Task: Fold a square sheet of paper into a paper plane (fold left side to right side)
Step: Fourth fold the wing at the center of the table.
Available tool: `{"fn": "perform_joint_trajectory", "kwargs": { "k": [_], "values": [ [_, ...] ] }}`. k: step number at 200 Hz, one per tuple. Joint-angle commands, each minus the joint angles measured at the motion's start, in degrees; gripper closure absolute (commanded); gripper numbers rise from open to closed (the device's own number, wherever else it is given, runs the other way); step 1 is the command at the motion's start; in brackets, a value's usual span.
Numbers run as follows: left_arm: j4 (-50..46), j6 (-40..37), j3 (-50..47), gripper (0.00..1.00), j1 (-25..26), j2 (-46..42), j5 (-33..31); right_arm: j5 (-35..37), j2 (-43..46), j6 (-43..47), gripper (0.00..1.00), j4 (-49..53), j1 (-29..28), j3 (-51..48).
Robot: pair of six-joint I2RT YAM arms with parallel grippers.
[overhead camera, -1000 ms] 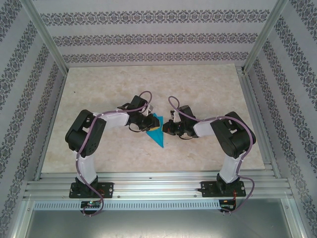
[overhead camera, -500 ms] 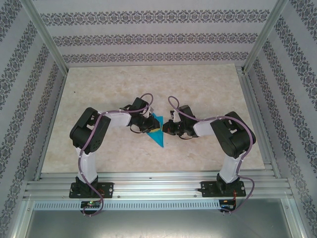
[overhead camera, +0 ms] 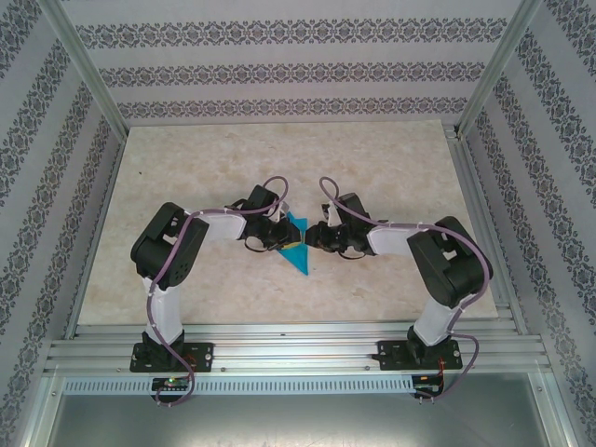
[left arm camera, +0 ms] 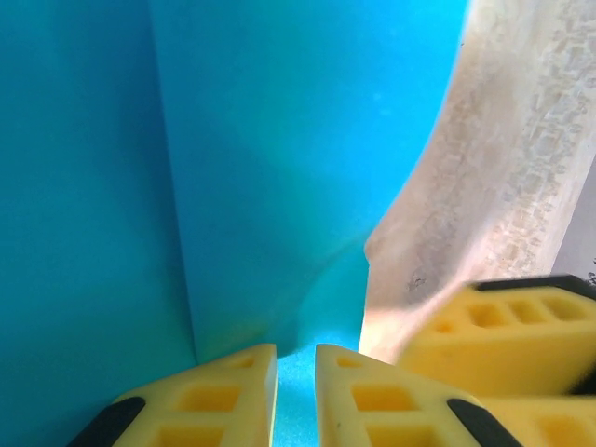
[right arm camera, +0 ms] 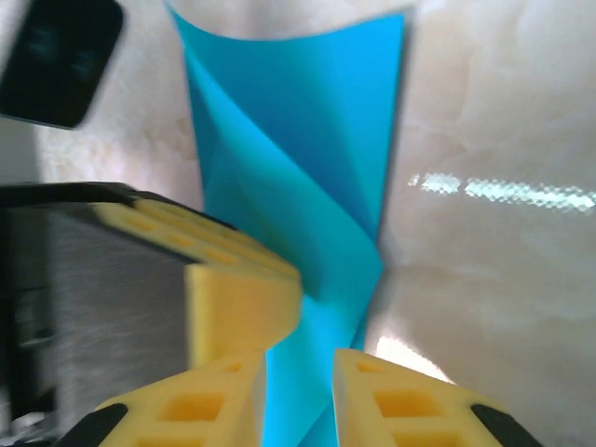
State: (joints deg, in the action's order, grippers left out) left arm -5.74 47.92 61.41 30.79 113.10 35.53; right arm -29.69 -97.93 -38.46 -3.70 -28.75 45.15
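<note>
We are seeing the folded blue paper [overhead camera: 298, 248] lying mid-tabletop [overhead camera: 372, 158], its tip pointing near. The right gripper [right arm camera: 298, 391] is standing slightly spread over it. The left gripper [left arm camera: 296, 372] is showing a narrow gap with paper in it, and we cannot tell whether it is pinching.

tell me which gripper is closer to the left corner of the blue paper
Left. The left gripper sits over the left side of the blue paper, right by that corner. The right gripper is at the paper's right edge, across the sheet from it.
</note>
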Motion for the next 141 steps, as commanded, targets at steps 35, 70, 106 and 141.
{"fn": "perform_joint_trajectory", "kwargs": {
  "k": [35, 70, 106, 141],
  "values": [
    [-1.69, 0.17, -2.76, 0.80, 0.66, 2.44, -4.42, -0.68, 7.27, -4.14, 0.78, -1.40, -5.76, -4.74],
    [-1.77, 0.09, -2.94, 0.80, 0.59, 2.31, -4.50, -0.40, 4.66, -6.02, 0.80, -4.40, -7.83, -5.50],
    [-1.97, -0.02, -3.04, 0.80, 0.59, 2.04, -4.67, -1.38, 2.55, -5.33, 0.81, -4.66, -7.98, -5.27],
    [-2.11, -0.08, -2.79, 0.80, 0.63, 2.09, -4.77, -0.49, 1.91, -4.22, 0.81, -1.99, -8.08, -5.11]
  ]
}}
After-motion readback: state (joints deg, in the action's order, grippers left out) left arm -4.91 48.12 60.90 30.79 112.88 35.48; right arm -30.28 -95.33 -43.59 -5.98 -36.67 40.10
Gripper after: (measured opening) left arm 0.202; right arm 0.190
